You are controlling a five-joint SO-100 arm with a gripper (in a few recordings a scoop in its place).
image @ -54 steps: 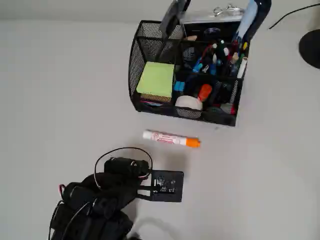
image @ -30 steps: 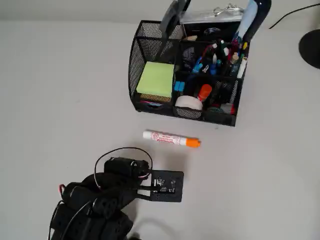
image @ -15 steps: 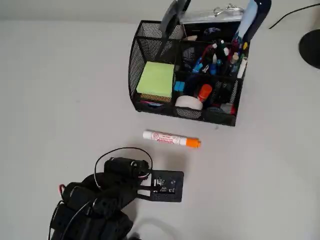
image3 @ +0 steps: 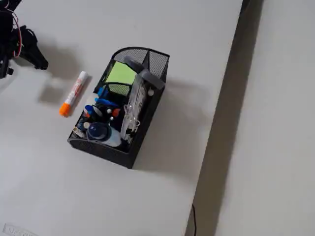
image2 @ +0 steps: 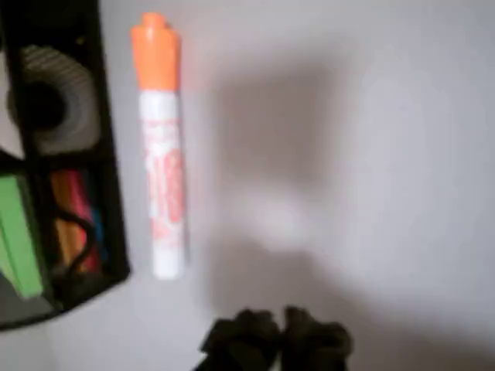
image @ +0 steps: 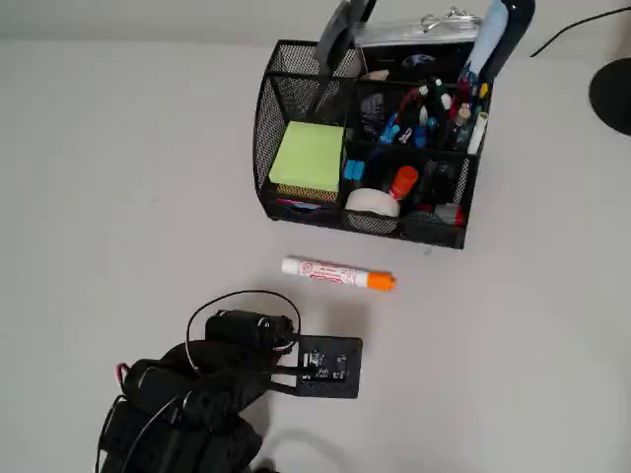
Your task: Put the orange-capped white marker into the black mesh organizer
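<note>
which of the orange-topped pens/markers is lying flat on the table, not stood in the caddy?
The orange-capped white marker: it lies flat on the table in front of the black mesh organizer, apart from it. The other orange-red item stands inside a front compartment.

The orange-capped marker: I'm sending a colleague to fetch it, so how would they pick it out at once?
Find the black mesh organizer full of stationery on the pale table. On the bare surface just in front of it lies the orange-capped white marker, flat and alone. Unlike the pens standing inside the caddy, it has a white barrel with red print.
</note>
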